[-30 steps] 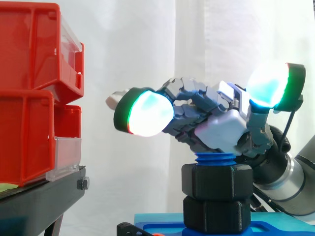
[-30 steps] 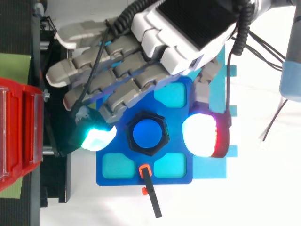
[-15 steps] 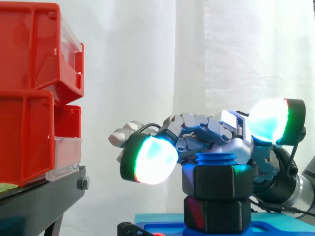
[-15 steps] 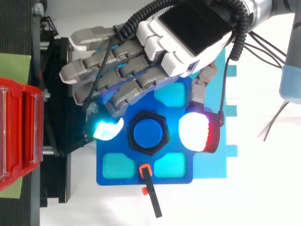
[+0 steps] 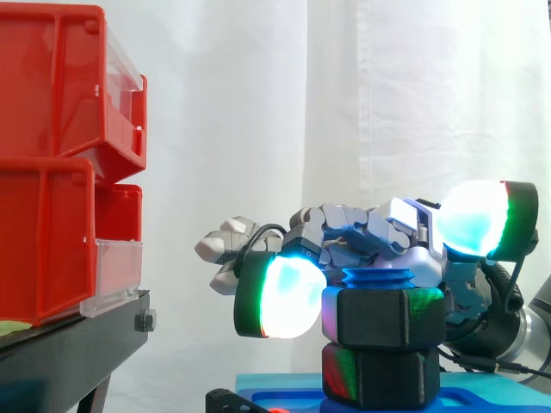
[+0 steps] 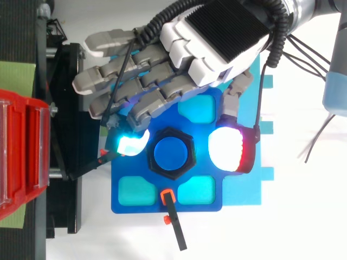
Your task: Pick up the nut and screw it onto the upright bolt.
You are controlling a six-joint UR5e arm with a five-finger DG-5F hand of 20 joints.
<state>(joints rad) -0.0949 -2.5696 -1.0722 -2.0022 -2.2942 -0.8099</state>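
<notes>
A black hex nut (image 5: 389,317) sits on the blue upright bolt (image 5: 379,278), above a second black hex piece (image 5: 379,376). From above, the nut (image 6: 183,137) rings the bolt's top (image 6: 171,154) at the middle of a blue base plate (image 6: 116,170). My hand (image 6: 217,32) hovers over the bolt's far side, its fingers spread to either side of the nut. One cyan-glowing fingertip (image 6: 130,145) lies against the nut's left edge. The white and red glowing thumb pad (image 6: 227,154) stays a little apart on the right and, in the side view, higher than the nut. The hand (image 5: 370,237) is open.
Red bins (image 5: 52,155) stack on a black stand (image 5: 69,353) at the left, close to the fingers. A black tool with an orange end (image 6: 174,227) lies at the plate's front edge. A light cyan mat (image 6: 241,189) lies under the plate.
The hand has come down and in toward the bolt. Its glowing fingertip moved from beside the plate to the nut's left edge, and the thumb pad dropped lower.
</notes>
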